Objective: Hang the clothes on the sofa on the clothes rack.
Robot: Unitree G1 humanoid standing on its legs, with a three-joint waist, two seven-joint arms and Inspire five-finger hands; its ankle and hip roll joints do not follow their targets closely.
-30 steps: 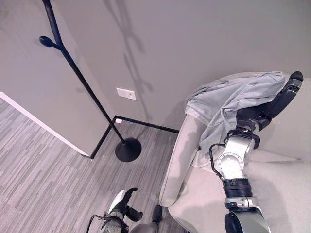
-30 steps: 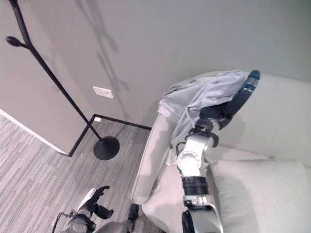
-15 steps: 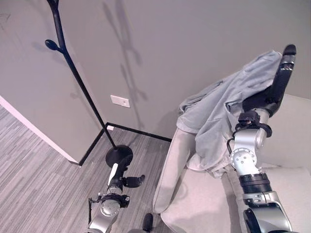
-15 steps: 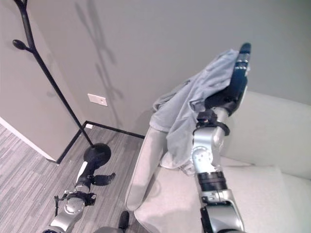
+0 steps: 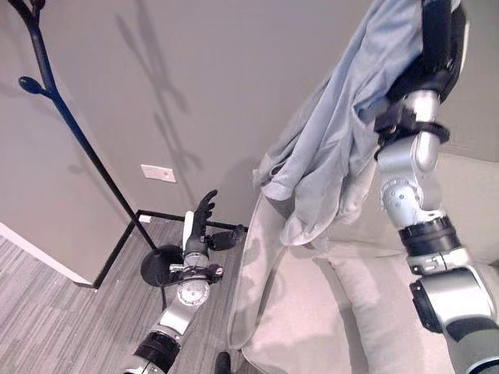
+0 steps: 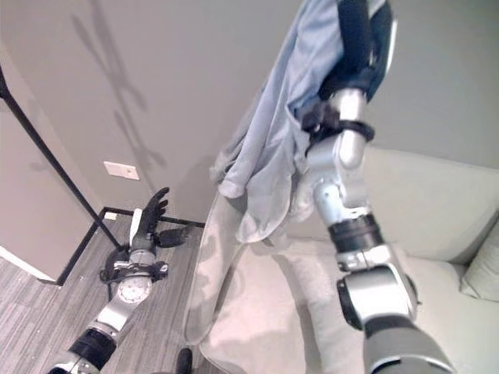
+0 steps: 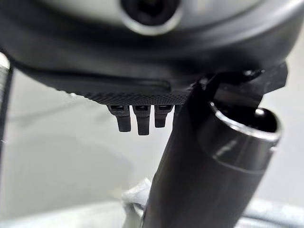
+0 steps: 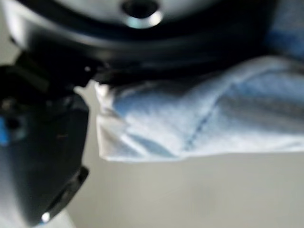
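right robot hand [image 5: 438, 43] clamped on grey garment [image 5: 343, 132], raised above sofa [image 5: 327, 312] arm | left robot hand [image 5: 204, 218] fingers straight, holding nothing, near clothes rack [image 5: 74, 128] base

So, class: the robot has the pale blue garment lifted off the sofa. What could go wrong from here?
1. The pale blue cloth garment hangs draped over the raised right hand; it may slide off.
2. The tall black metal clothes rack stands far to the left, so carrying risks snagging the beige sofa.
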